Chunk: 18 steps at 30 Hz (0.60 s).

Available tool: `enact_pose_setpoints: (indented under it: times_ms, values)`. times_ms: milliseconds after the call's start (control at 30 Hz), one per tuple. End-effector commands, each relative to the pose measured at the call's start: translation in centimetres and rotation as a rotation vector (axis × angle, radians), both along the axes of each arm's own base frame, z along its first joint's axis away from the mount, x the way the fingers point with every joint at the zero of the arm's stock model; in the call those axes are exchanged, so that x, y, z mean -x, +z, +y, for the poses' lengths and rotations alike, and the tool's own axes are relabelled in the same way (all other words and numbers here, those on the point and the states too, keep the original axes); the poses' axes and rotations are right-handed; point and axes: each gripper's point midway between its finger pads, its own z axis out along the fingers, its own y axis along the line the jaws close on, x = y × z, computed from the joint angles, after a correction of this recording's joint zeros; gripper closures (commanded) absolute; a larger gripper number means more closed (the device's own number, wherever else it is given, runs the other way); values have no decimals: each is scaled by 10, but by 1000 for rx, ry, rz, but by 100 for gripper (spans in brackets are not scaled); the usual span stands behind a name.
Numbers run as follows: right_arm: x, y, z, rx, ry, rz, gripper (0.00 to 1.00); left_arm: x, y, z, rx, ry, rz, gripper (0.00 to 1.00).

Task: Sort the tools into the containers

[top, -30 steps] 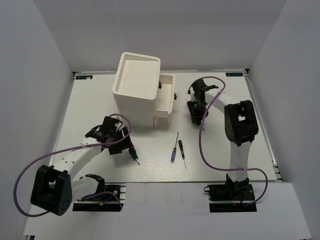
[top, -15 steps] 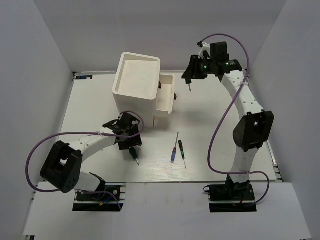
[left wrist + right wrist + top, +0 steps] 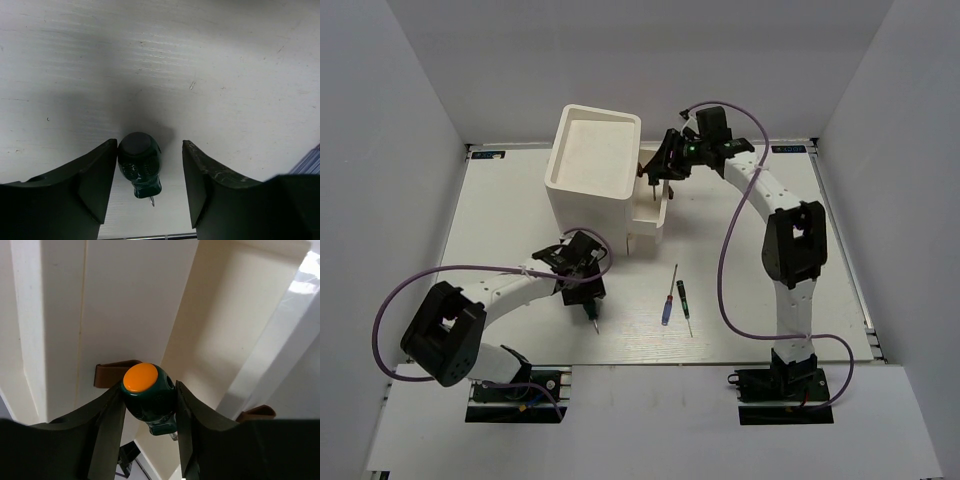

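In the top view my right gripper hangs over an open drawer that sticks out of the tall white cabinet. It is shut on a stubby green screwdriver with an orange cap, held above the drawer's pale inside. My left gripper stands open, low over the table, astride a second green screwdriver. The left finger touches its handle and the right finger stays apart. A thin blue screwdriver and a thin black one lie on the table.
A brown drawer knob sits just behind the held screwdriver. White walls enclose the table on three sides. The right arm's purple cable loops above the table's right half. The metal front rail runs close behind the left fingers.
The right arm lifted the orange-capped screwdriver from the table and swung it left over the open drawer. The left gripper slid toward the green screwdriver, and its jaws narrowed around it.
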Motion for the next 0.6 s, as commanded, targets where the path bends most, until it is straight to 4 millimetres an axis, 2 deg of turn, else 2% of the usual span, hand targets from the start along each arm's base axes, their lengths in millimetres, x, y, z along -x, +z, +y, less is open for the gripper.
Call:
enact_pose_setpoints:
  times_ms: [0, 100, 167, 267, 300, 333, 367, 400, 500, 533, 567]
  values:
    - [-2, 35, 10, -60, 7, -89, 72, 3, -3, 1, -17, 9, 0, 36]
    - [2, 39, 8, -55, 21, -105, 53, 4, -3, 0, -24, 3, -5, 39]
    - [3, 47, 6, -58, 28, -130, 48, 5, -3, 3, -35, 15, -1, 40]
    - [6, 49, 2, -46, 35, -142, 44, 8, -2, 5, -48, 10, -1, 40]
    - [8, 50, 1, -44, 39, -144, 37, 7, -2, 6, -53, 22, -7, 40]
    - [8, 55, -2, -46, 35, -154, 37, 6, 2, 6, -44, 23, -20, 40]
    - [11, 51, -3, -40, 43, -150, 36, 9, 2, 9, -49, 23, -14, 40]
    - [13, 60, -6, -45, 39, -166, 35, 11, 1, 11, -62, 26, -10, 38]
    - [13, 51, -17, -34, 22, -143, 33, 17, 2, 13, -63, 26, -4, 34]
    - [11, 58, -26, -38, 3, -155, 33, 19, 1, 14, -59, 36, -3, 32]
    - [10, 55, -30, -34, -2, -152, 33, 20, -1, 15, -59, 36, -3, 32]
